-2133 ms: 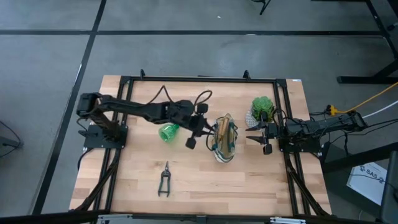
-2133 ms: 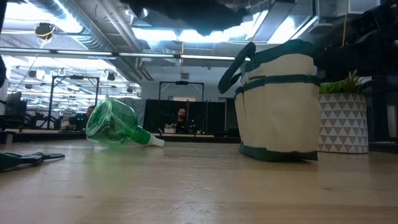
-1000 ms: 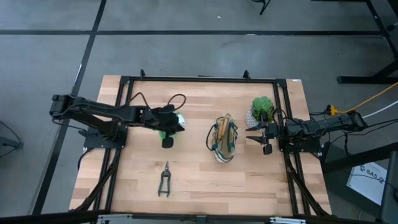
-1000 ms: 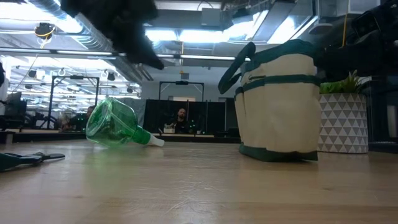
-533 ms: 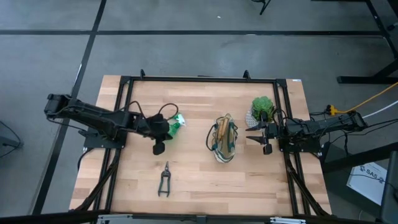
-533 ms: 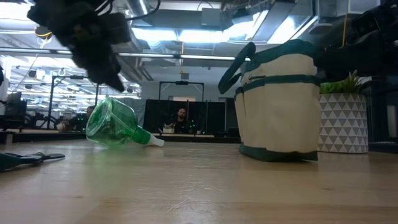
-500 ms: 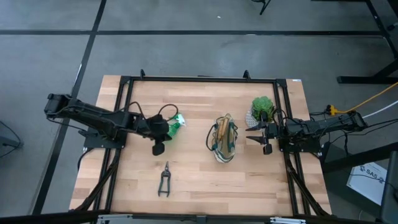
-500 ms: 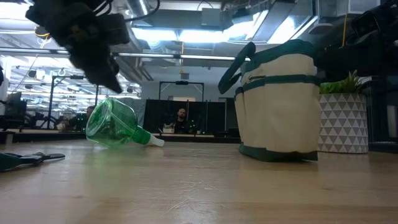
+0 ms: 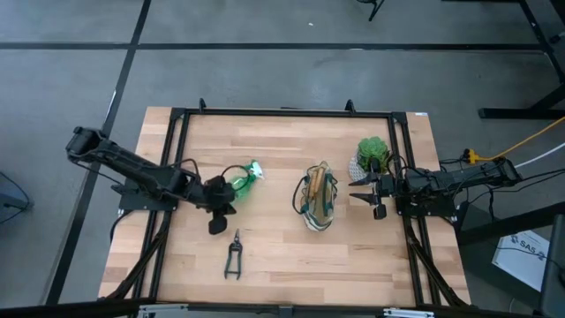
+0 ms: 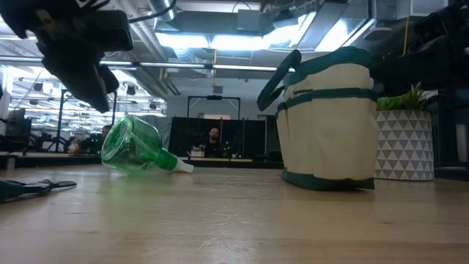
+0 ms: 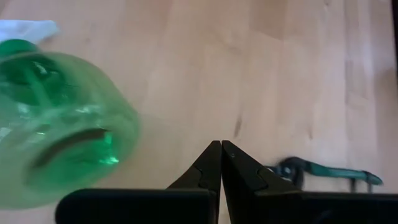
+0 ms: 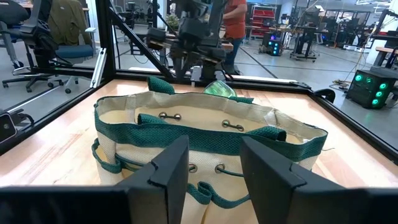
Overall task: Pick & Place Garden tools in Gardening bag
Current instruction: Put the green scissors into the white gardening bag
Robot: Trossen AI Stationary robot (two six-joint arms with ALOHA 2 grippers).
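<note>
A green translucent spray bottle (image 9: 238, 179) lies on its side on the wooden table, left of the beige, green-trimmed gardening bag (image 9: 318, 196), which stands upright. Wooden tool handles (image 9: 315, 184) show inside the bag. Dark-handled pruning shears (image 9: 233, 256) lie flat near the table's front. My left gripper (image 9: 214, 227) hangs shut and empty between bottle and shears; in its wrist view its tips (image 11: 221, 144) meet above bare wood, beside the bottle (image 11: 56, 124) and the shears (image 11: 323, 171). My right gripper (image 12: 214, 155) is open and level, right of the bag (image 12: 205, 134).
A green plant in a white patterned pot (image 9: 372, 153) stands at the far right behind the bag, close to my right arm. A black frame (image 9: 282, 113) runs round the table. Bare wood lies along the near edge and between bottle and bag.
My left gripper has moved from beside the bag toward the table's near-left and sunk lower, rolling at the wrist as it went; it now hangs between bottle and shears. Its fingers have closed. Bottle, shears and bag have kept their places.
</note>
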